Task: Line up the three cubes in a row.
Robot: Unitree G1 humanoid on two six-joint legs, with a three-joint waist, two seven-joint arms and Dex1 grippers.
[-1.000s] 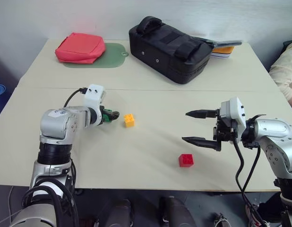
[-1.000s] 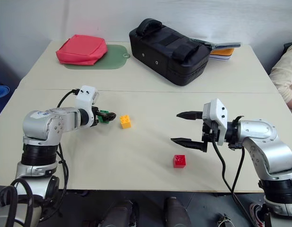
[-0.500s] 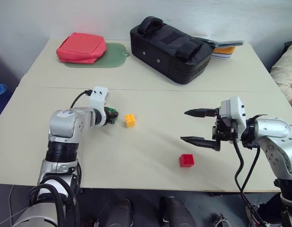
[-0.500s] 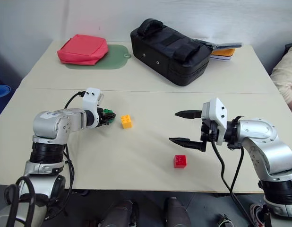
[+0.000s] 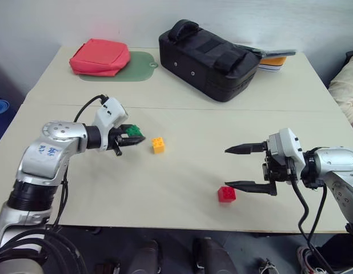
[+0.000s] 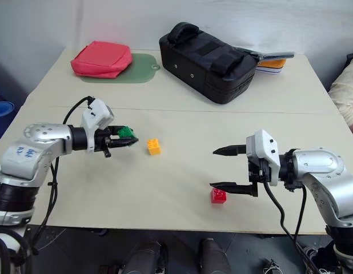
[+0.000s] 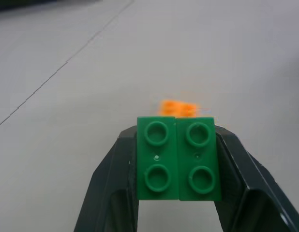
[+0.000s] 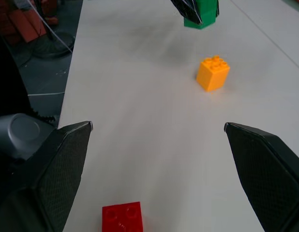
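My left gripper (image 5: pixel 129 136) is clenched on the small green studded plastic brick (image 7: pixel 178 158), held above the beige table (image 5: pixel 182 171) just left of the yellow-orange studded brick (image 5: pixel 158 144), while my right gripper (image 5: pixel 240 167) stands wide apart, its lower finger just beside the red studded brick (image 5: pixel 226 194), right of the yellow-orange one.

Red brick (image 8: pixel 121 218): lying between spread fingers (image 8: pixel 62 169).
Yellow-orange brick (image 8: pixel 213 72): standing farther off.
Green brick (image 8: pixel 200 14): sitting pinched beyond.
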